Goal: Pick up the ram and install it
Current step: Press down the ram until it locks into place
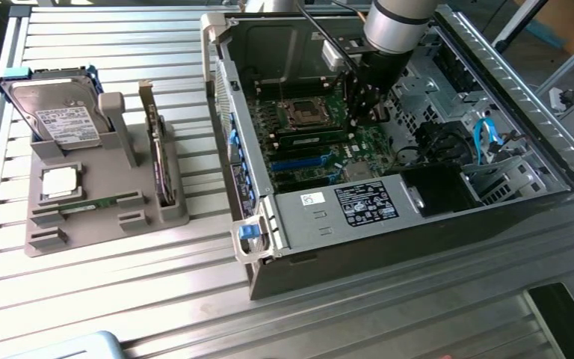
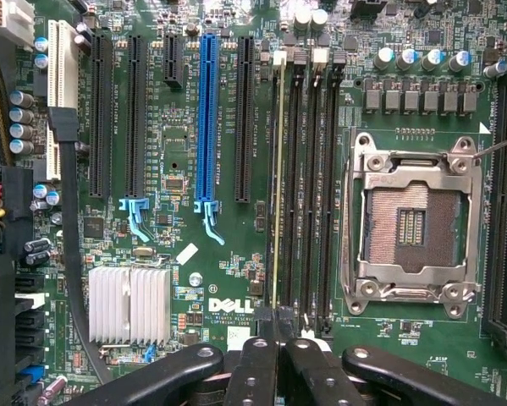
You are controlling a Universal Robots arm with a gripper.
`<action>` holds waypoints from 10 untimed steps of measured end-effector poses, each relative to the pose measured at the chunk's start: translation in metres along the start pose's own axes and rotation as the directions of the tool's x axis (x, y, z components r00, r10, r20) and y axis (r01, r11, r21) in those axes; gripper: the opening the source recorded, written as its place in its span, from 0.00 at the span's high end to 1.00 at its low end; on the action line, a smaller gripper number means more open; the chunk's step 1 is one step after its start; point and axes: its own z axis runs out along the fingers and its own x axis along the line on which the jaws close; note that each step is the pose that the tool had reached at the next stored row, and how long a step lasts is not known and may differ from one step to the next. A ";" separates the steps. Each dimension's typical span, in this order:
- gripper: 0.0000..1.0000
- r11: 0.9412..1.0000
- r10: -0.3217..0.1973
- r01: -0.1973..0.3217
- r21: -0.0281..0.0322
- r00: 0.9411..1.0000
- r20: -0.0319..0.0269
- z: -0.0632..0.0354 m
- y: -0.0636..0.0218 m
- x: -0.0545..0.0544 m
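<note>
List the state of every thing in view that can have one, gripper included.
Black gripper: shut on the ram's end.
Thin green ram stick: standing edge-on in the memory slot nearest the expansion slots; whether it is fully seated cannot be told.
Silver processor socket: empty, frame down.
Dark metal computer case: lying on its side, open.
Silver hard drive: upright in the grey holder.

The arm [image 1: 399,22] hangs steeply from above, pointing nearly straight down. At its end the black gripper [image 2: 277,331] has its fingers [image 2: 255,372] closed on the thin ram stick, a narrow gap between them.
</note>
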 end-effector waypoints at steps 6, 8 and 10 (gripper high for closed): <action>0.89 1.000 0.000 0.000 0.000 1.000 0.000 0.0020 0.0000 0.000; 0.89 1.000 0.000 0.000 0.000 1.000 0.000 0.0022 0.0000 0.000; 0.89 1.000 0.000 0.000 0.000 1.000 0.000 0.0023 0.0000 0.000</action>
